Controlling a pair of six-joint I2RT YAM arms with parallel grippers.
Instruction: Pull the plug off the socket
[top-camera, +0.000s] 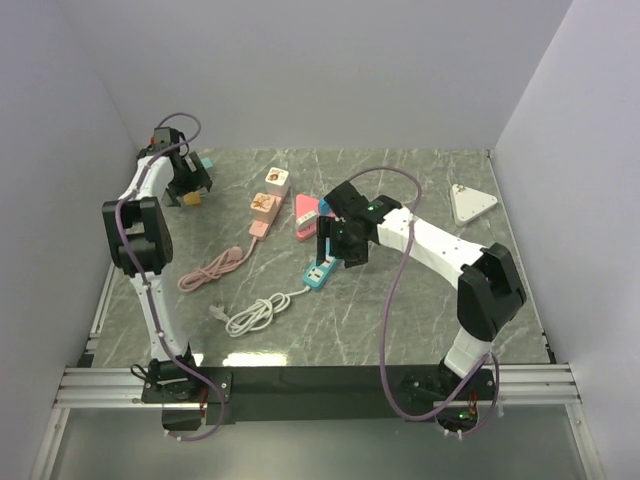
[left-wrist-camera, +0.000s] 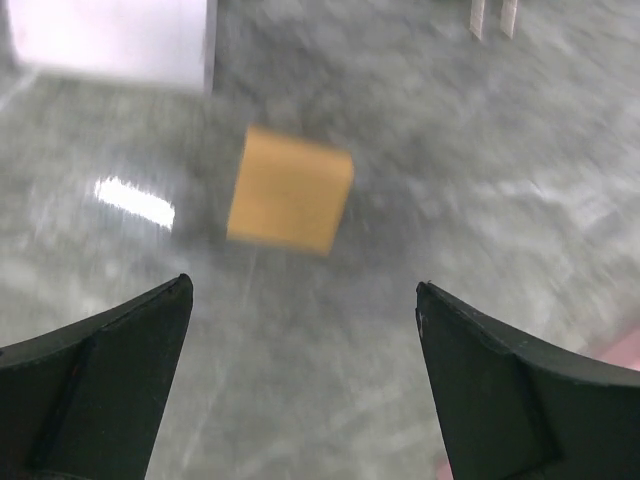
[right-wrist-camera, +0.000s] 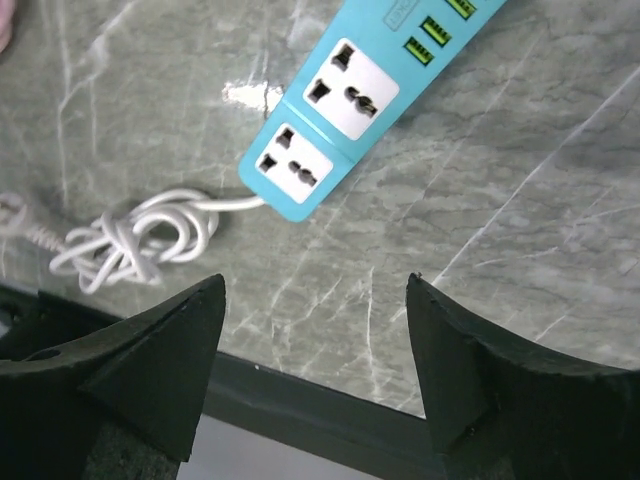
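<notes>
A grey-green marble table (top-camera: 420, 320) bears everything. The left arm reaches to the far left corner. Its gripper (top-camera: 192, 185) (left-wrist-camera: 302, 290) has its fingers spread wide and holds nothing. A small orange-yellow block (top-camera: 190, 199) (left-wrist-camera: 290, 190) lies on the table just beyond them, blurred in the wrist view.

The right arm bends toward the middle. The right gripper (top-camera: 330, 248) (right-wrist-camera: 315, 280) hangs over the teal plastic power strip (top-camera: 318, 272) (right-wrist-camera: 352, 98), fingers also wide and touching nothing. The strip lies mid-table, its two white socket faces turned up with their holes showing. Which thing is the plug cannot be told.

A coiled white cord (top-camera: 255, 315) (right-wrist-camera: 130, 240) runs from the strip's near end toward the left. Left of it, a pink power strip (top-camera: 264, 205) trails a pink cord (top-camera: 212, 268). A red-pink triangular piece (top-camera: 306, 215) lies just right of the pink strip, and a white triangular piece (top-camera: 472, 204) sits far right.
</notes>
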